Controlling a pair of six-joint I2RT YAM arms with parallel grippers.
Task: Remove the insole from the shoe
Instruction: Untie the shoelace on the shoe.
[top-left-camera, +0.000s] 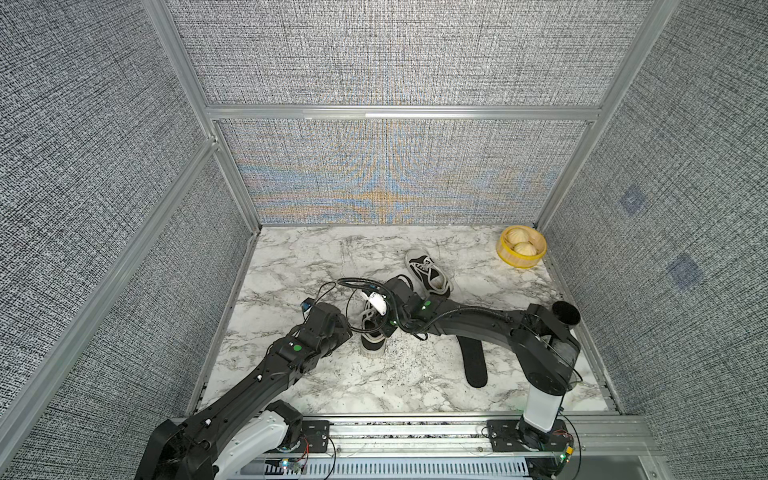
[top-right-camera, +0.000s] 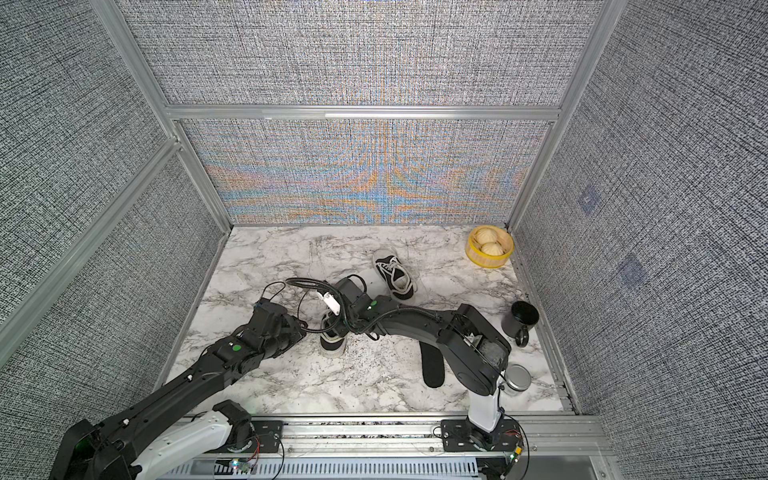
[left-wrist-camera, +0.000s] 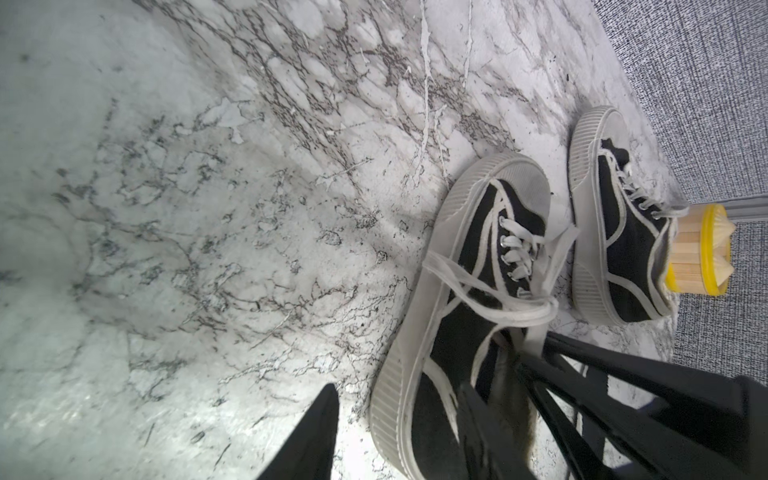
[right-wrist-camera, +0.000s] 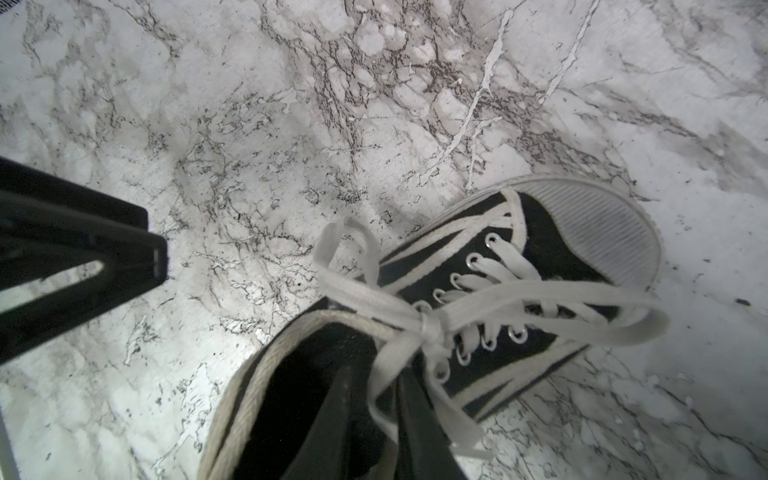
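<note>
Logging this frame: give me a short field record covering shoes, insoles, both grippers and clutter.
near shoe: upright on the table, laces tied, between both grippers
right gripper: fingers down inside the near shoe's opening; whether it grips anything cannot be told
left gripper: open, beside the near shoe, apart from it
far shoe: upright, further back, nothing touching it
loose insole: black, flat on the table, partly under the right arm
clutter: steamer basket with buns in the far corner; black mug and metal tin on the right side
</note>
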